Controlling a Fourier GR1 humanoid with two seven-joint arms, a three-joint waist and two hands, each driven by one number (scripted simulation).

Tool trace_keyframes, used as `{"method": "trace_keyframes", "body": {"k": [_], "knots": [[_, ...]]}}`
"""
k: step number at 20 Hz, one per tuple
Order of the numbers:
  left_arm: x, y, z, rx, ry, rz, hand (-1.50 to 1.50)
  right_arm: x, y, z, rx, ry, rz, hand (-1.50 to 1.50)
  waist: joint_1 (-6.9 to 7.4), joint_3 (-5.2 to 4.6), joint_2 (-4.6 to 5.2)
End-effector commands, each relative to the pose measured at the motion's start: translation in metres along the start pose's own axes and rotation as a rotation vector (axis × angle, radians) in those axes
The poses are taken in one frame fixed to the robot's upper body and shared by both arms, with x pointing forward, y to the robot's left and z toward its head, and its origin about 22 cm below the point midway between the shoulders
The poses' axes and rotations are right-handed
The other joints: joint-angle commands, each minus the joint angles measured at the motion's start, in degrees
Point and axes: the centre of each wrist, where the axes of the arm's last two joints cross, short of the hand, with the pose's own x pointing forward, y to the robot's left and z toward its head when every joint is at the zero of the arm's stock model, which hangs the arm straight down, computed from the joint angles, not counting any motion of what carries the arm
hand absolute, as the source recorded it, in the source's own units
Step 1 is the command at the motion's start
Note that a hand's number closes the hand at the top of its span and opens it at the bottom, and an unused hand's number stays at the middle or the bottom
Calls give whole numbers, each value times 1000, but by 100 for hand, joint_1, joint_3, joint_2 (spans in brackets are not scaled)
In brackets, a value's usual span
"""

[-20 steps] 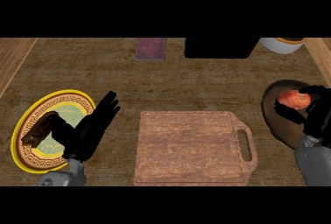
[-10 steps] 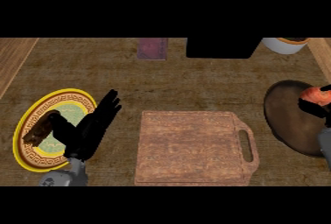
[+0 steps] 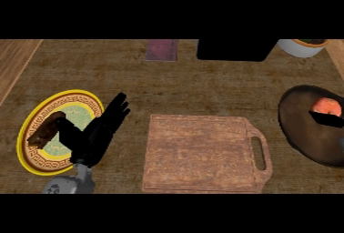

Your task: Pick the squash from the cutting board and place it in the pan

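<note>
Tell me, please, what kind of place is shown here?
Most likely a kitchen counter. A wooden cutting board lies on it, a dark pan at the right edge holds an orange squash, and a yellow-rimmed plate with some dark food sits at the left.

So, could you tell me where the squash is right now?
In the head view, the squash is at the far right, over the dark pan, touching the right hand, right of the cutting board.

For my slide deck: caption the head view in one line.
Squash in the pan at right, cutting board bare, left hand open over the yellow-rimmed plate.
</note>
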Motion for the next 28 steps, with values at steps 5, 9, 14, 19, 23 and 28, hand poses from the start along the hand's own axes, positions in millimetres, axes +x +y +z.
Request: {"method": "trace_keyframes", "body": {"k": [5,9,14,19,23,28], "knots": [[9,12,1,15,-6,5,0,-2,-7,-4,-81,-86,-393,-150,-116,26,-21],[-6,17,1,34,2,4,0,-28,-17,-4,-64,-6,-562,-150,-139,6,-15],[-13,8,5,25,1,31,0,-67,-35,-1,57,17,-685,-150,-156,-4,-38],[-3,15,1,20,22,24,0,-110,-76,-2,168,-56,-712,-150,-205,-11,-62],[-9,16,3,43,1,19,0,-148,-91,18,226,-99,-761,-150,-228,-13,-71],[-12,4,10,50,-3,14,0,-175,-89,46,261,-100,-754,-150,-225,-17,-85]]}}
